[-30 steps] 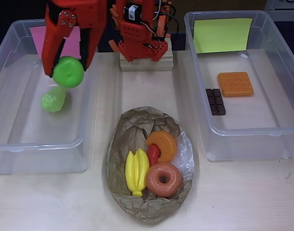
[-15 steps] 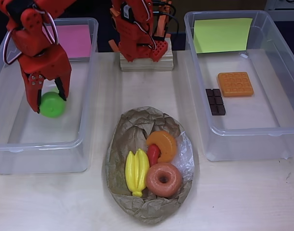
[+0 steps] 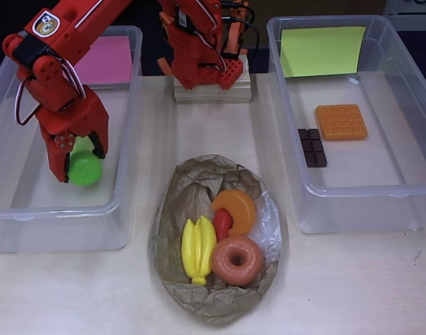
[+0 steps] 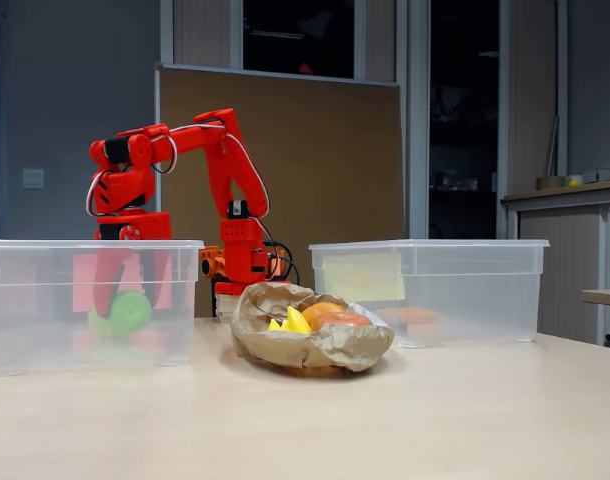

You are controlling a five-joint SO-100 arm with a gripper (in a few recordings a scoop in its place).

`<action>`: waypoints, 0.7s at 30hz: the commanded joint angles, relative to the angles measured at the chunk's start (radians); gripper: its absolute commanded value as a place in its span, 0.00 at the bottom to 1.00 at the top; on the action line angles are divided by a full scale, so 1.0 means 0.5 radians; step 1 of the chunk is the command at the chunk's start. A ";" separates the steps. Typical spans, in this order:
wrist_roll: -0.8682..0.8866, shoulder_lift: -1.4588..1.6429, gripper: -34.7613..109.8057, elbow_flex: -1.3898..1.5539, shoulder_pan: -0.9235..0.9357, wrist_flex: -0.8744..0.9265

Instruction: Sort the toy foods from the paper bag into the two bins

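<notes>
Pale wooden tabletop (image 3: 353,286) in an office room

A small light plywood block (image 3: 213,91) sits on it at the back; behind stand a brown cork partition board (image 4: 325,160) and a grey wall (image 4: 65,120).

The arm (image 3: 66,77) is bright orange-red plastic with boxy segments, silver screws and looping white cables. A round yellow-and-white sticker (image 3: 47,24) sits at the frame's upper left. Black wires bunch over its base (image 3: 202,45), which stands on a pale wooden block (image 3: 213,89).

red arm bent downward, end effector (image 3: 79,162) fingers opening around something.
</notes>
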 commanded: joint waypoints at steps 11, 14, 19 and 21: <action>-0.092 0.132 0.51 0.049 0.000 0.006; -0.077 0.215 0.50 0.083 -0.006 0.037; -0.046 0.463 0.48 0.052 0.018 0.218; -0.037 0.574 0.46 0.015 0.040 0.304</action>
